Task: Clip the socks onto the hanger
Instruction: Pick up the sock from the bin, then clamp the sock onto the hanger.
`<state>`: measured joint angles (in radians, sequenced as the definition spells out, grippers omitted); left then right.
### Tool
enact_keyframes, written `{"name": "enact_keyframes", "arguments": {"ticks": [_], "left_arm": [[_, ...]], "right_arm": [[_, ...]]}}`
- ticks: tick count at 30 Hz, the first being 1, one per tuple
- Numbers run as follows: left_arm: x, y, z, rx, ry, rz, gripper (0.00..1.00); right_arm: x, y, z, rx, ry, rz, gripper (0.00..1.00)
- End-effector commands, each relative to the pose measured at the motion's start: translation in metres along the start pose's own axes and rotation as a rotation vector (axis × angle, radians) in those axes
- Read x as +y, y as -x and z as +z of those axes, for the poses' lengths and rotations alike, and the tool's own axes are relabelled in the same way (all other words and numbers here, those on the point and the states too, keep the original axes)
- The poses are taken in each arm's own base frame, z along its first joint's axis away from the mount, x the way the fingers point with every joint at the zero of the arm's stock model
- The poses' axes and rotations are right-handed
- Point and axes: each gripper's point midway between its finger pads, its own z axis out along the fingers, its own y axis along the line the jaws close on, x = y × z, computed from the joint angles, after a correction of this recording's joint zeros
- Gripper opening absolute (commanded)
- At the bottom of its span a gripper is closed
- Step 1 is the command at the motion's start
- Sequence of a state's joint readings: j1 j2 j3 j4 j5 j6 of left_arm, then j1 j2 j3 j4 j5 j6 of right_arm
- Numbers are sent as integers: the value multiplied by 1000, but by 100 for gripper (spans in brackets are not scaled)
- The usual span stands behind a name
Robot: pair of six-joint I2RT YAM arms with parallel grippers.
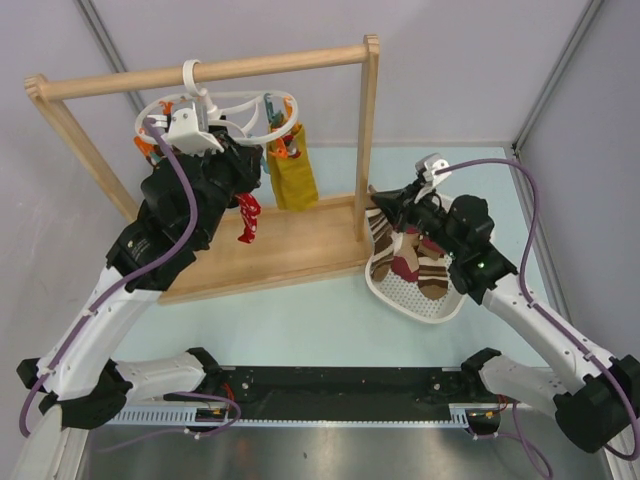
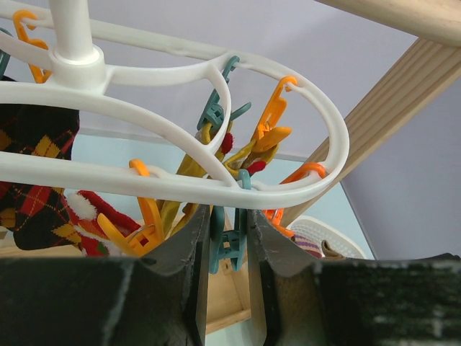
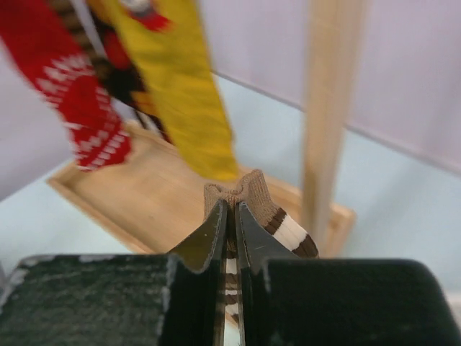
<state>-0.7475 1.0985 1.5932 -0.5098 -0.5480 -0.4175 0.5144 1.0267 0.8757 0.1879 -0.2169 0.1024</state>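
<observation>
Right hand: I hold it closed narrow on the cuff of a brown sock with cream stripes, the cuff bunched above my fingertips and the sock's long axis hanging straight down over the white basket on the tabletop. Left hand: I have it raised to the hanger and closed narrow on a teal peg under the near ring, so this is the arm nearer the target. The hanger hooks over the wooden rail; the red sock and a mustard sock hang from it already. From my right hand the pinched peg lies to the left and higher, past the rail's upright post. I judge the coming move a leftward, rising carry that brings the cuff, uppermost, to that peg.
</observation>
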Motion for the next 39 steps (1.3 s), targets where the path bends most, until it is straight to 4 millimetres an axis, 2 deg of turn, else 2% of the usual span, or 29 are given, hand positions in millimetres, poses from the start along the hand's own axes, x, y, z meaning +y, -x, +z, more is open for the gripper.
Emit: {"name": "enact_keyframes", "arguments": {"ticks": [1,4,5,6,8,9,17,18,24,39], "left_arm": [[-1,31,-8,-88,-15,-49,1],[-1,31,-8,-89,-18,-51,1],[-1,31,-8,-88,-17,-50,1],[-2,31,-8,-89,-19,-51,1],[-2,29,-7,-85,-21,-49,1],[-2,28,-7,-84,-22,-46,1],[-4,27,-7,-85,-35,-59,1],[-5,26,-7,-81,-38,-59,1],[-7,24,-7,-73,-50,-64,1],[-11,20,-7,-65,-80,-74,1]], "right_arm": [[61,79,1,-299,238,-106,0],[86,89,9,-355,321,-107,0],[93,85,15,-347,349,-98,0],[104,94,17,-379,380,-98,0],[115,89,27,-378,419,-84,0],[125,98,27,-416,448,-83,0],[161,104,49,-487,566,-63,0],[161,98,55,-476,571,-57,0],[174,103,63,-504,609,-49,0],[177,113,86,-530,605,-13,0]]}}
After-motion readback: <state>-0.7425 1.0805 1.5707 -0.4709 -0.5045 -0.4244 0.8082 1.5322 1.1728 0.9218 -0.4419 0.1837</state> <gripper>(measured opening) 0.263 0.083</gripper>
